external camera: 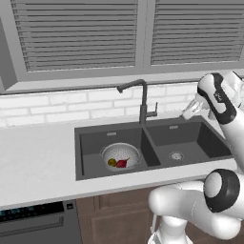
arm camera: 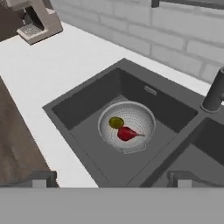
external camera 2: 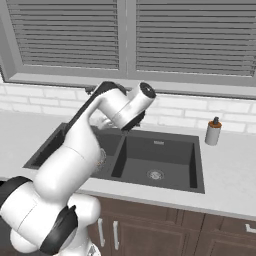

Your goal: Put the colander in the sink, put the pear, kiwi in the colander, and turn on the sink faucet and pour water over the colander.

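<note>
Starting at the left of the left base view, we see the white tabletop (external camera: 38, 157) running up to the dark grey sink (external camera: 147, 167), which is set into it below the window blinds (external camera: 76, 33). In the left basin sits the colander (external camera: 120, 156), upright on the basin floor. Inside it lie the kiwi (external camera: 112, 162) and, touching it on the right, the pear (external camera: 122, 163). Behind the divider between the two basins stands the sink faucet (external camera: 142, 100), its spout angled to the left over the left basin. In the hand view, we see the colander (arm camera: 127, 126) from above, with the kiwi (arm camera: 116, 122) and the pear (arm camera: 126, 133) resting in its bowl. Our claw (arm camera: 111, 181) is spread wide and carries nothing, hanging above the near rim of the sink. At the far right of the right base view, a soap bottle (external camera 2: 213, 131) stands on the tabletop beside the right basin.
</note>
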Controlling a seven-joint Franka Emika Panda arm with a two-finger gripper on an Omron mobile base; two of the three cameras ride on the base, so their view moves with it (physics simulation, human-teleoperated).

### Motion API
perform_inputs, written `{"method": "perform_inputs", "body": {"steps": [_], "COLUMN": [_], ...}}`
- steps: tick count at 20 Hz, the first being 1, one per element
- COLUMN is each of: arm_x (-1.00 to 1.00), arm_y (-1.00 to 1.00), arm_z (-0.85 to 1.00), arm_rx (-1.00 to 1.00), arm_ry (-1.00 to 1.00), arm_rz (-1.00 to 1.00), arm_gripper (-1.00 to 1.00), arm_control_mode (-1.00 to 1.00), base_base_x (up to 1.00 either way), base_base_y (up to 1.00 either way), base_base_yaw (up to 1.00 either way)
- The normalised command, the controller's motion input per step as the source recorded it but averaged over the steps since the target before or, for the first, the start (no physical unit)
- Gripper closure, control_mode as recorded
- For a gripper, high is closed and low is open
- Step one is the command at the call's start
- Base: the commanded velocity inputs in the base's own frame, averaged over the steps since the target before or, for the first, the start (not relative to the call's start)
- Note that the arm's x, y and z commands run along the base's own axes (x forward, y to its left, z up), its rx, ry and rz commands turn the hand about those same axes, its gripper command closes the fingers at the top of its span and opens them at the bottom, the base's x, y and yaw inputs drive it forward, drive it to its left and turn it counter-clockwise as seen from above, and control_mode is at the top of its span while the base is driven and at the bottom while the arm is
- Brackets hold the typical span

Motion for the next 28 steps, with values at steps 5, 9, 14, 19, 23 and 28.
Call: {"method": "perform_inputs", "body": {"steps": [5,9,14,19,23,28], "arm_x": [0.47,0.08,0.4,0.51,0.33,0.22], "arm_y": [-0.31,-0.2,-0.12,0.0,-0.08,-0.3], "arm_z": [-0.35,-0.37,-0.07,-0.08,-0.12,-0.13], "arm_rx": [-0.01,-0.04,0.05,0.16,0.2,0.23], "arm_ry": [-0.42,-0.43,-0.18,-0.03,0.0,0.0], "arm_rz": [0.42,0.29,0.05,-0.02,-0.05,0.0], "arm_gripper": [-1.0,-1.0,-1.0,-1.0,-1.0,-1.0], "arm_control_mode": [-1.0,-1.0,-1.0,-1.0,-1.0,-1.0], "base_base_x": [0.0,0.0,0.0,0.0,0.0,0.0], "base_base_y": [0.0,0.0,0.0,0.0,0.0,0.0], "base_base_yaw": [0.0,0.0,0.0,0.0,0.0,0.0]}}
